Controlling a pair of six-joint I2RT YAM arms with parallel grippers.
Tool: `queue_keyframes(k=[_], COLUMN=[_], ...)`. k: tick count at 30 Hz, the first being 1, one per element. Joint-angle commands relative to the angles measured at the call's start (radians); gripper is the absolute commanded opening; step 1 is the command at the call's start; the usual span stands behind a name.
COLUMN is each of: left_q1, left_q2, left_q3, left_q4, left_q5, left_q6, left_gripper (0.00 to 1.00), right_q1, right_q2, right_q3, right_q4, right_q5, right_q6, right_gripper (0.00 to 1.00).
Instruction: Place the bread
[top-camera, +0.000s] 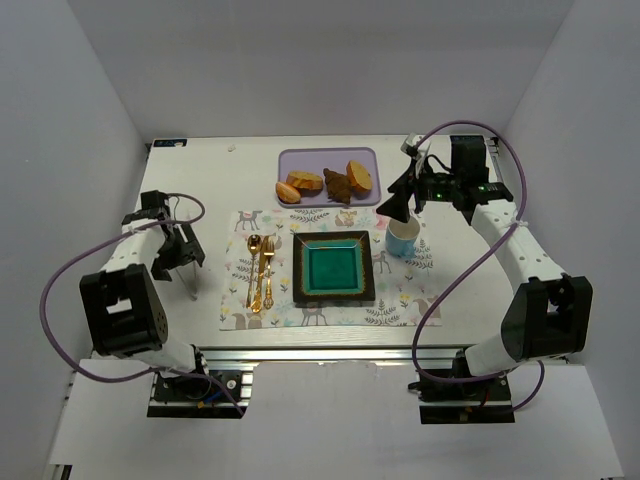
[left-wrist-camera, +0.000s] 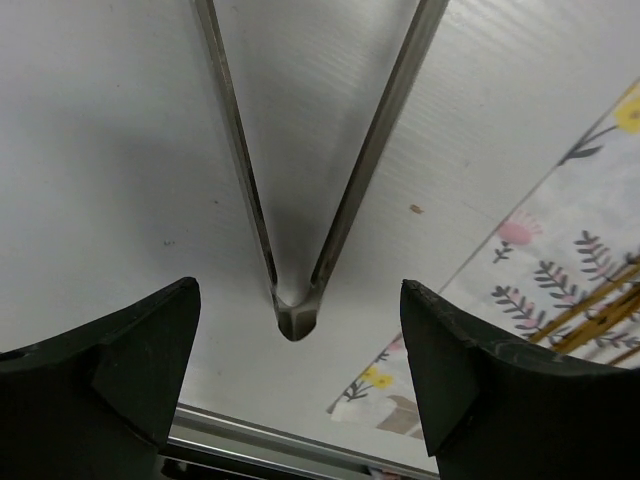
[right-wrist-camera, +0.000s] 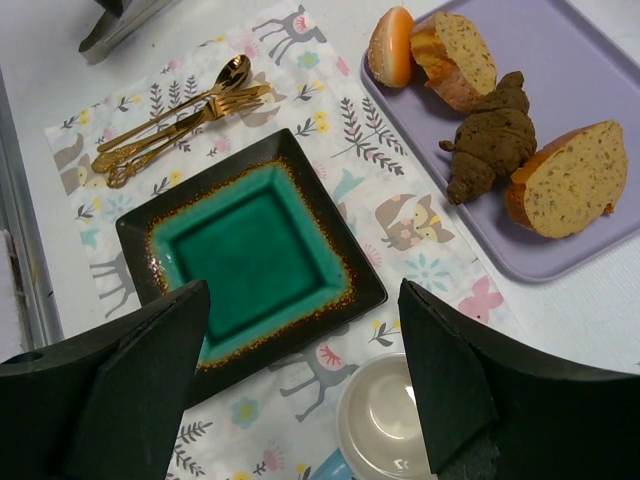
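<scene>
The bread (right-wrist-camera: 490, 135), a dark brown croissant-like piece, lies on the purple tray (right-wrist-camera: 560, 60) between orange-golden slices (right-wrist-camera: 570, 180). From above, the bread (top-camera: 337, 185) sits mid-tray at the table's back. My right gripper (right-wrist-camera: 302, 290) hovers open and empty over the placemat, between the green plate (right-wrist-camera: 250, 250) and a cup (right-wrist-camera: 385, 420), short of the tray. At the left, my left gripper (left-wrist-camera: 298, 295) is open just above metal tongs (left-wrist-camera: 293, 315) lying on the bare table; their hinged end shows between the fingers, untouched.
The square green plate (top-camera: 333, 268) sits mid-placemat, gold cutlery (top-camera: 260, 270) to its left and the cup (top-camera: 402, 240) to its upper right. A golden roll (right-wrist-camera: 390, 45) and another slice (right-wrist-camera: 455, 60) share the tray (top-camera: 300, 160). White walls enclose the table.
</scene>
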Motion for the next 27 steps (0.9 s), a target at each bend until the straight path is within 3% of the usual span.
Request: queue_keyframes(k=[1, 8, 22, 25, 27], left_q1=[-0.002, -0.001, -0.001, -0.001, -0.001], left_q2=[0.040, 0.128, 0.212, 0.188, 0.160], left_q3=[0.039, 0.011, -0.039, -0.036, -0.026], left_q4=[0.033, 0.164, 0.309, 0.318, 0.316], left_q5=[-0.021, 0.021, 0.002, 0.019, 0.038], left_q6=[0.068, 0.096, 0.064, 0.056, 0.044], left_gripper=[0.90, 0.87, 0.67, 0.53, 0.36], right_q1=[0.001, 0.001, 0.001, 0.001, 0.001], right_q2=[-0.012, 0.012, 0.009, 0.002, -0.003], right_q3=[0.006, 0.021, 0.042, 0.041, 0.038], right_q4=[0.048, 0.062, 0.015, 0.010, 0.007], right_q5=[-0.009, -0.032, -0.034, -0.029, -0.028], right_q6=[0.033, 0.084, 0.070, 0.064, 0.062], right_gripper=[0.81, 0.81, 0.83, 0.83, 0.83])
